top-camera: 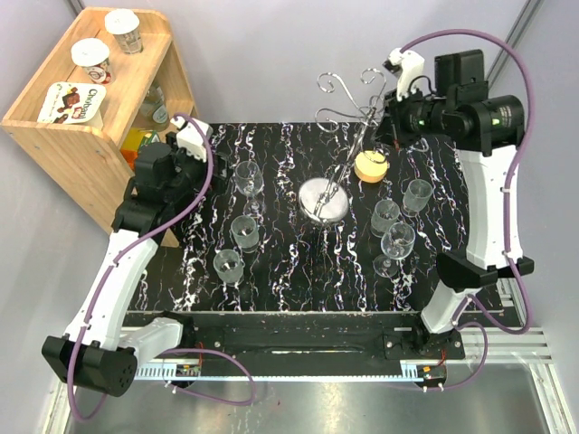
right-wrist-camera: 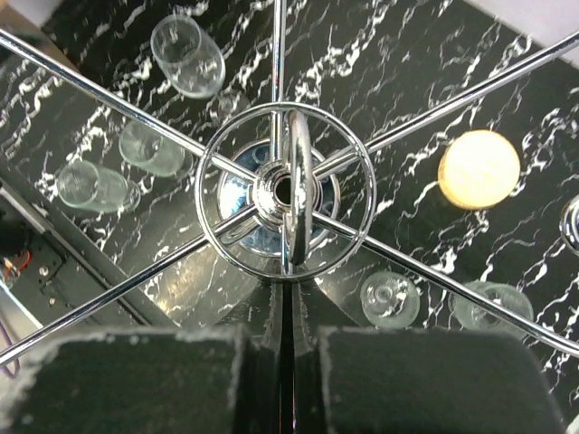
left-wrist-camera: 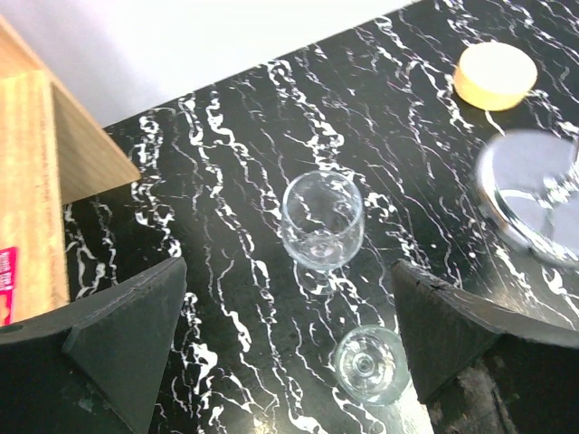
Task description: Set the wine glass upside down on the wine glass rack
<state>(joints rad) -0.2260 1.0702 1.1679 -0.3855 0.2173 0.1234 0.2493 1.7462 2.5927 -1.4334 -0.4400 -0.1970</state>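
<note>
Right fingers (right-wrist-camera: 136, 380) partly hide wine glass rack (right-wrist-camera: 262, 192).

Table (top-camera: 289, 280): black, white-veined marble pattern.
Shelf (top-camera: 86, 136): pale wood, at the table's far left corner.
Two cups (top-camera: 91, 60), foil-lidded, and a flat pack (top-camera: 72, 101) on the shelf's top.
Disc (top-camera: 370, 165): orange-yellow, round, lying on the table.
</note>
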